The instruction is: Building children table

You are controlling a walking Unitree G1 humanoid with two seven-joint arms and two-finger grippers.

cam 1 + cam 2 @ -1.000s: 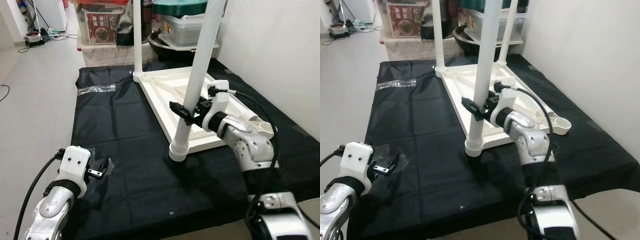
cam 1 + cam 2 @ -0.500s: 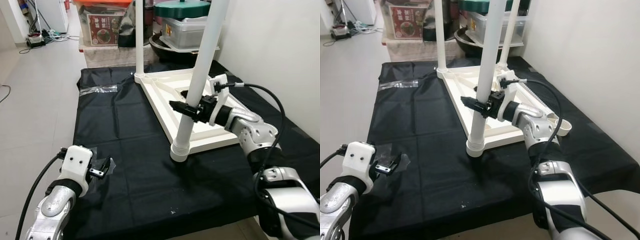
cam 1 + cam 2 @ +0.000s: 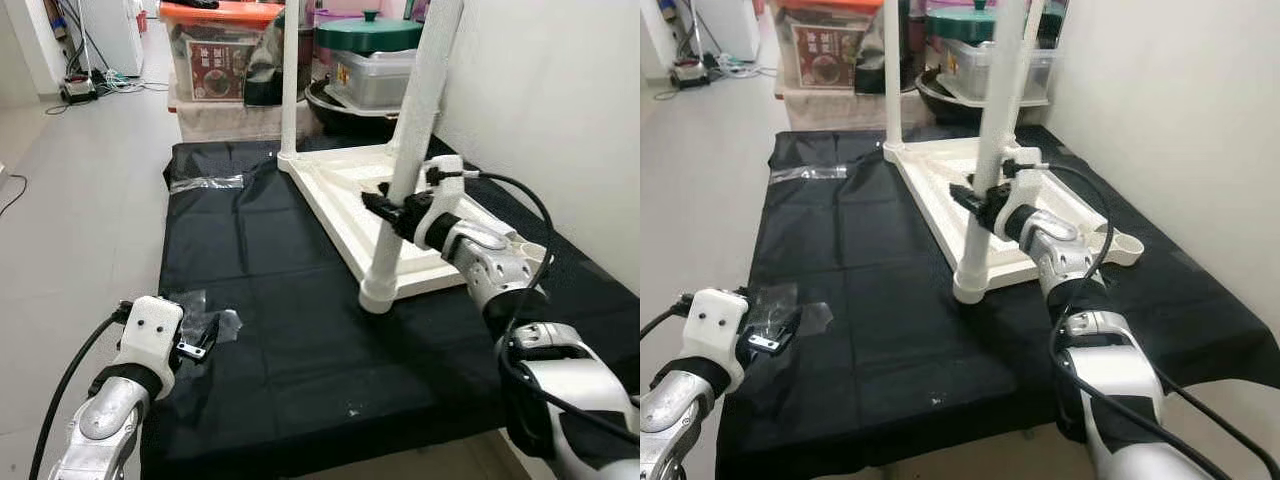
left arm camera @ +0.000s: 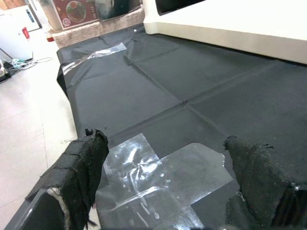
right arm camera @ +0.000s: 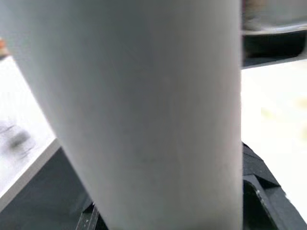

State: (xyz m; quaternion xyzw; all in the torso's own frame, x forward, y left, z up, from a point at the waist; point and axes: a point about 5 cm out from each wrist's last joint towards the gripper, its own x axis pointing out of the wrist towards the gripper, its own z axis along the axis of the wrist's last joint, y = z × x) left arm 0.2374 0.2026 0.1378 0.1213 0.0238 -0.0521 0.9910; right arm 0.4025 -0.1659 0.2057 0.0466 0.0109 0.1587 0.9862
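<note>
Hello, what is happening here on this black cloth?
The robot is putting together a small white table. The tabletop lies upside down on the black cloth. The right gripper is closed around the near leg, which stands upright at the tabletop's near corner. Another leg stands at the far corner. The left gripper is open, low over some clear tape near the cloth's edge.

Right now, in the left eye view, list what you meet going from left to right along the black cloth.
left gripper → clear tape patch → near table leg → right gripper, closed on that leg → right arm
</note>
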